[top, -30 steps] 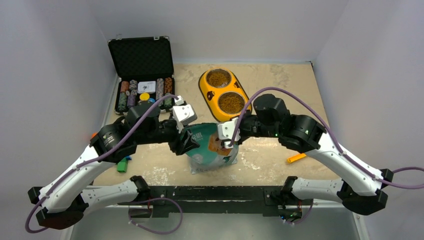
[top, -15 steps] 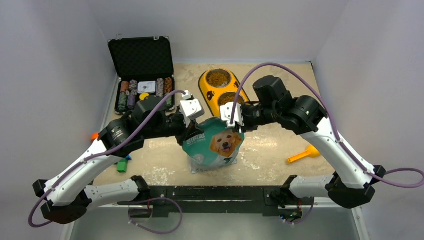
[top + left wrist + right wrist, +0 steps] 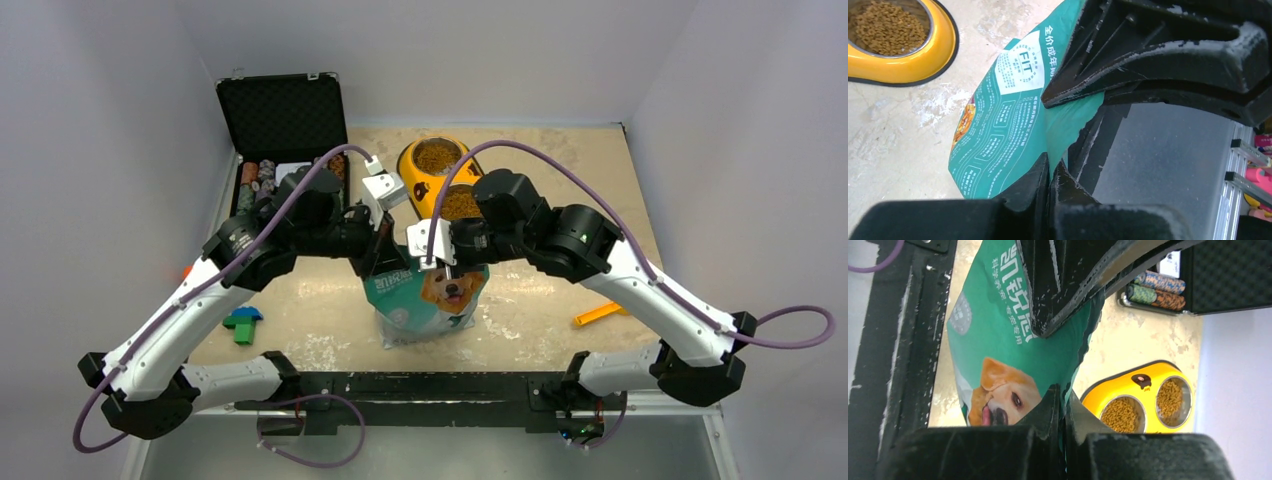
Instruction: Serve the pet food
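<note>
The teal-green pouch (image 3: pixel 432 300) with a golden dog's face stands upright near the table's front edge. My left gripper (image 3: pixel 386 258) is shut on the pouch's top edge at its left, and the left wrist view shows the pouch (image 3: pixel 1003 120) pinched in that gripper (image 3: pixel 1053 167). My right gripper (image 3: pixel 446 266) is shut on the same top edge further right; in the right wrist view the pouch (image 3: pixel 998 335) is clamped by it (image 3: pixel 1064 396). Pet food (image 3: pixel 437 156) fills both bowls of the yellow feeder (image 3: pixel 418 190) behind the pouch, and the pet food (image 3: pixel 1120 415) also shows in the right wrist view.
An open black case (image 3: pixel 283 115) with poker chips (image 3: pixel 262 180) stands at the back left. A green block (image 3: pixel 241 326) lies at the front left. An orange scoop (image 3: pixel 598 315) lies at the front right, beside the right arm.
The pouch has stayed upright. Both grippers have come together at its top edge, the left closing on it and the right opening and closing again.
</note>
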Tool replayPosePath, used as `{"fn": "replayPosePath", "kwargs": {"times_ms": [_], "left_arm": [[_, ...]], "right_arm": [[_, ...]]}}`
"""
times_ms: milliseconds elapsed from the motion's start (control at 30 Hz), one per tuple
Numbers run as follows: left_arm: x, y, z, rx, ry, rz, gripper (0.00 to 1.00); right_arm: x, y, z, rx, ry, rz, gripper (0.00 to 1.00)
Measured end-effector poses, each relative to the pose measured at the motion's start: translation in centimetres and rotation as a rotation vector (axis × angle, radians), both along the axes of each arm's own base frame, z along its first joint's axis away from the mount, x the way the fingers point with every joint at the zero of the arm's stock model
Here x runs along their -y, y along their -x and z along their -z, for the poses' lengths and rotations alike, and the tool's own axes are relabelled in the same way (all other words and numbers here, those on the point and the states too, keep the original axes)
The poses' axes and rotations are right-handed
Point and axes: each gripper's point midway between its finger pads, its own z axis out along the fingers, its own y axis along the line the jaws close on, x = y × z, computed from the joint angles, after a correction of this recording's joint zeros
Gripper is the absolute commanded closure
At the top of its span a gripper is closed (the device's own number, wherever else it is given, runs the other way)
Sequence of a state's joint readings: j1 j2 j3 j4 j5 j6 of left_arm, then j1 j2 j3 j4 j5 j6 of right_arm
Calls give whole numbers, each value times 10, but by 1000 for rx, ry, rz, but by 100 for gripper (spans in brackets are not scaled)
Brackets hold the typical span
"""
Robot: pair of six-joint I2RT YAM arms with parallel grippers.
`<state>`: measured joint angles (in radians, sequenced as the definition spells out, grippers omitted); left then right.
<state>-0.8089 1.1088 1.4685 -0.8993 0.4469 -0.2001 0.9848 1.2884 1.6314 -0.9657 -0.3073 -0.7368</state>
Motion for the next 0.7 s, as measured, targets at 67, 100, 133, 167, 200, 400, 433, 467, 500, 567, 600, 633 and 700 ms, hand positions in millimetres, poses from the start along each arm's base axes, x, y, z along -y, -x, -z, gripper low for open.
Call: {"fn": "replayPosePath", "kwargs": {"times_ms": [67,100,133,167,200,400,433,467,500,567,600,633,700], "left_arm": [[-2,-3,0,1,-2,-14,65],[-2,-5,0,5,0,-20,52],[-2,-6,-2,18,3,-23,45],[-2,-7,-5,37,7,-26,44],[-1,-7,-8,55,12,-28,43],[-1,-4,-10,158,79,-22,99],[-3,-3,-9,170,82,-25,100],[-5,-5,-8,188,80,-32,100],[-7,-6,-7,208,79,-35,100],[-9,-6,-8,221,78,-41,100],[-10,-6,-8,222,79,-42,100],[-10,-6,-7,217,78,-43,100],[-9,-3,-7,201,85,-37,100]], "right_arm": [[-1,-4,-1,22,1,20,100],[0,-6,0,27,6,29,100],[1,-7,0,26,11,34,100],[0,-7,-1,21,14,34,100],[0,-7,-2,10,21,34,100],[-5,-7,-5,-88,15,52,100],[-6,-5,-4,-113,21,57,100],[-6,-4,-5,-138,30,66,100],[-7,-4,-4,-157,36,75,100],[-9,-4,-4,-182,39,93,69],[-9,-4,-4,-193,39,100,58],[-9,-4,-6,-195,33,111,54],[-10,-7,-14,-170,5,120,52]]}}
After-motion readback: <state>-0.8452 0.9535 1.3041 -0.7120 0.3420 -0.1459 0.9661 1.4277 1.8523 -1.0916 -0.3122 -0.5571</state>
